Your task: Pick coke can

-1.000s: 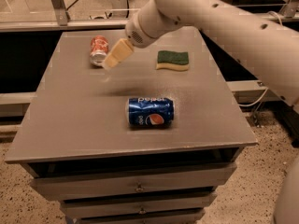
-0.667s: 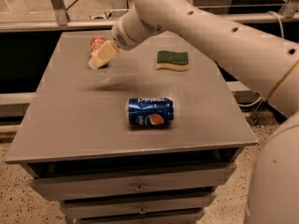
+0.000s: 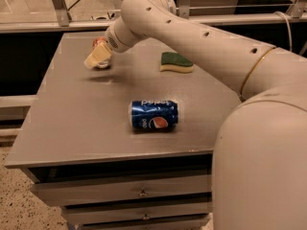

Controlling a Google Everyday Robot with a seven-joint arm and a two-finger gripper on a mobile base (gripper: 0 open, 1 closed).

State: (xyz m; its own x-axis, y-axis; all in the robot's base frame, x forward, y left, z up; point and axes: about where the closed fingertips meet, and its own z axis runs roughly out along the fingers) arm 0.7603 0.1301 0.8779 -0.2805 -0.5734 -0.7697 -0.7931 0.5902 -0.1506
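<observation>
Partly, end effector (image 3: 97, 57) hides coke can (image 3: 99, 42); sponge (image 3: 176, 62), blue can (image 3: 153, 115) apart.

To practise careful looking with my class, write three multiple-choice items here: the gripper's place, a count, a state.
1. Where is the gripper?
A) beside the blue can
B) at the red can, back left of the table
C) at the front edge

2. How many cans are on the table?
A) one
B) four
C) two

3. How does the blue can rest?
A) on its side
B) upright
C) on the red can

Answers: 1 B, it covers part of the red can; 2 C, one red, one blue; 3 A, its side touches the table.
</observation>
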